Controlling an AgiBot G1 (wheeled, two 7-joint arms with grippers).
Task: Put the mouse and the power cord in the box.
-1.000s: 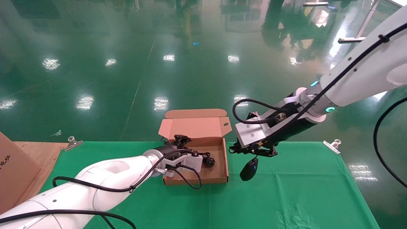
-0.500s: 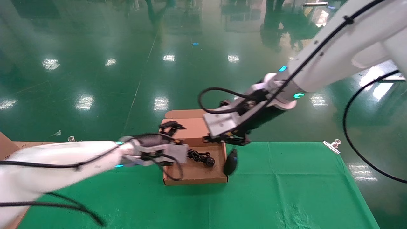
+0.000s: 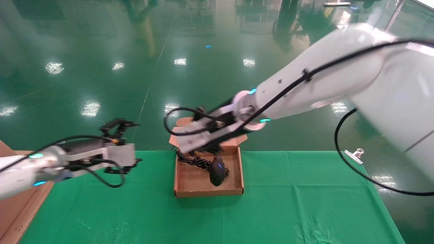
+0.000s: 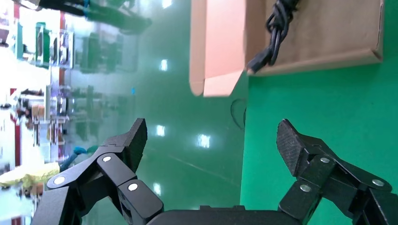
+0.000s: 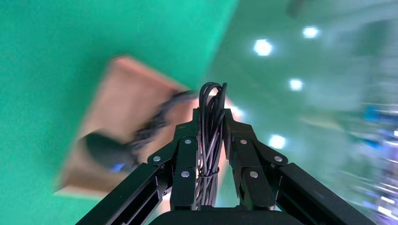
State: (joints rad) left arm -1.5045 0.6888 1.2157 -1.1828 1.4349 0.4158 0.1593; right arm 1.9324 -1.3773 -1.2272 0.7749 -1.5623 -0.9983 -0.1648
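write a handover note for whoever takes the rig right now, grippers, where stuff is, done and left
Left gripper: open, empty, off to the left of the box.
Right gripper: shut on the mouse's bundled cable, above the box's back edge.
Mouse: hanging by that cable, over or just touching the box floor.
Power cord: in the box.
Done: cord boxed.
Left: release the mouse and cable into the box, withdraw.

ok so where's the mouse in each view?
Head: mouse hangs over the box, near its middle, below the right gripper.
Left wrist: not in view; only the box and the power cord show, past the open left gripper.
Right wrist: blurred dark oval over the box, its bundled cable clamped between the fingers.
Shared landmark: the box.
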